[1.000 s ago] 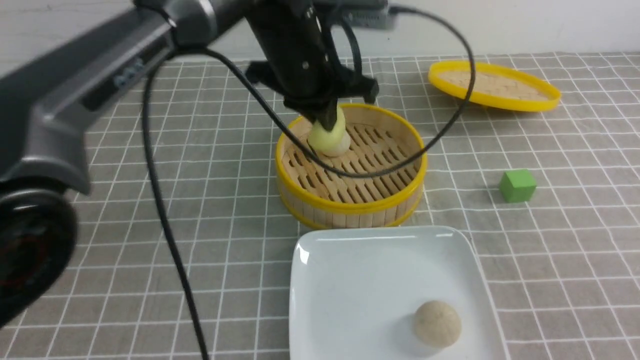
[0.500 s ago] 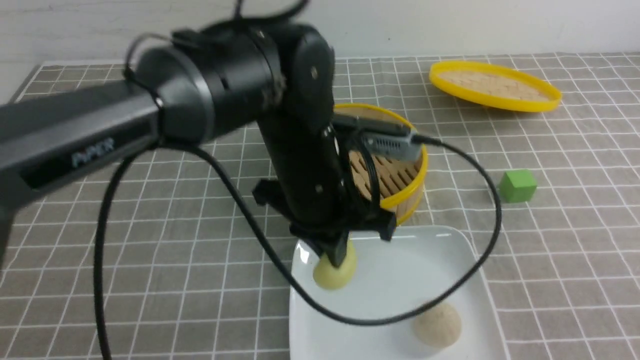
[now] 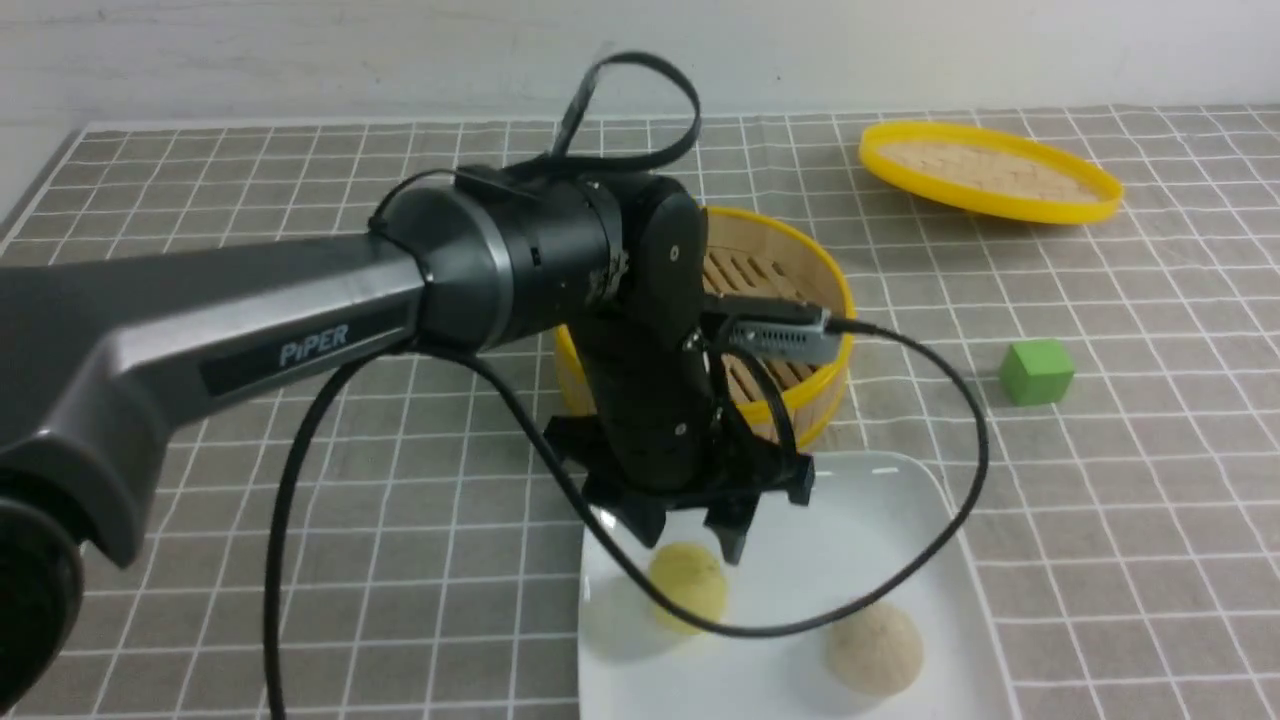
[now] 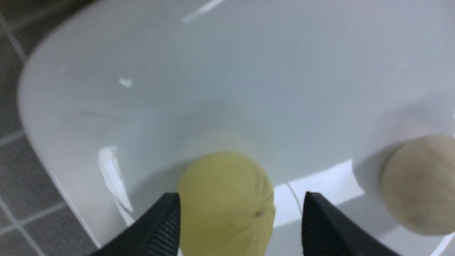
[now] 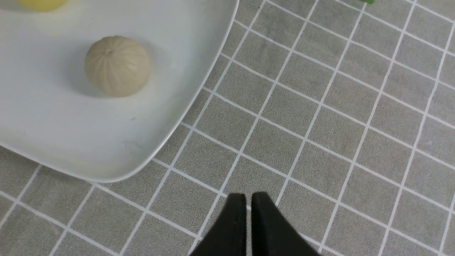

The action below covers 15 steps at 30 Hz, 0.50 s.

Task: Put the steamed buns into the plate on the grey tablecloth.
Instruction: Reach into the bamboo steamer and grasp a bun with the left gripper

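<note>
The white square plate (image 3: 900, 480) lies on the grey tablecloth (image 3: 400, 480) near the front edge. Two steamed buns rest in it: a pale yellow one (image 3: 688, 585) toward its left and a beige one (image 3: 872, 648) toward its right. My left gripper (image 3: 690, 535) hangs open just above the yellow bun (image 4: 225, 202), one finger on either side and a clear gap on the right-hand side. The beige bun (image 4: 419, 185) sits apart from it. My right gripper (image 5: 248, 196) is shut over bare cloth beside the plate's corner (image 5: 106, 142), holding nothing.
The yellow-rimmed bamboo steamer basket (image 3: 815, 300) stands just behind the plate, partly hidden by my left arm. Its flat lid (image 3: 990, 170) lies at the back right. A green cube (image 3: 1036, 371) sits on the cloth right of the basket.
My left arm carried the yellow bun from the steamer basket down to the plate. Its jaws have opened and the bun now rests in the plate. The beige bun has not moved.
</note>
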{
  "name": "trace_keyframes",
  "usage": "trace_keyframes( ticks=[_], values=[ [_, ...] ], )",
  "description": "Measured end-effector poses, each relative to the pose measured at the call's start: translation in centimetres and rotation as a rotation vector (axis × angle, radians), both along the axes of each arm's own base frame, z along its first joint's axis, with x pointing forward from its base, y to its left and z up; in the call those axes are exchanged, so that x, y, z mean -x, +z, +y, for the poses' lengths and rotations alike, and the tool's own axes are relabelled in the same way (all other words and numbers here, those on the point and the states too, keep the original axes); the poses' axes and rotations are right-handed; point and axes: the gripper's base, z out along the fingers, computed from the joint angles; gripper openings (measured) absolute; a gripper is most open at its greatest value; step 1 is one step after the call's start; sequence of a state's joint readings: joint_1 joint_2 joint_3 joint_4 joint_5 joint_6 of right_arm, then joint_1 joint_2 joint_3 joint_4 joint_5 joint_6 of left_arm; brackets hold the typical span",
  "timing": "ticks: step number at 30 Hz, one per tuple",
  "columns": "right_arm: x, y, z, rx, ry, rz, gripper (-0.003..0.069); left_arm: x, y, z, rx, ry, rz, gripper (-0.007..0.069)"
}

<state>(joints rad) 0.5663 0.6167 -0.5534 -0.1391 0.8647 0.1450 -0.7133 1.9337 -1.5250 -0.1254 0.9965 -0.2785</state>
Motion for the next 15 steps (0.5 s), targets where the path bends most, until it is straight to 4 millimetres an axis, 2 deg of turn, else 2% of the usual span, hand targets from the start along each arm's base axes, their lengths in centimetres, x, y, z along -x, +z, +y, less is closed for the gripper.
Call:
trace_keyframes(
  ticks=[3,6,8,11,13,14,15],
  values=[
    [0.0,0.0,0.0,0.0,0.0,0.0,0.0049,-0.8,1.7,-0.2,-0.002,0.008,-0.064,0.0531],
    [0.0,0.0,0.0,0.0,0.0,0.0,0.0055,-2.7,4.7,-0.3,-0.026,0.046,-0.216,0.0556],
    [0.0,0.0,0.0,0.0,0.0,0.0,0.0057,-4.1,5.6,-0.2,-0.033,0.1,-0.277,0.0556],
    [0.0,0.0,0.0,0.0,0.0,0.0,0.0062,-7.5,7.0,0.4,0.002,0.231,-0.362,0.0554],
    [0.0,0.0,0.0,0.0,0.0,0.0,0.0064,-9.9,7.0,0.9,0.037,0.294,-0.387,0.0554],
    [0.0,0.0,0.0,0.0,0.0,0.0,0.0065,-10.1,7.3,1.0,0.046,0.3,-0.394,0.0554],
    [0.0,0.0,0.0,-0.001,0.0,0.001,0.0067,-11.8,7.2,1.4,0.081,0.338,-0.398,0.0554]
  ],
)
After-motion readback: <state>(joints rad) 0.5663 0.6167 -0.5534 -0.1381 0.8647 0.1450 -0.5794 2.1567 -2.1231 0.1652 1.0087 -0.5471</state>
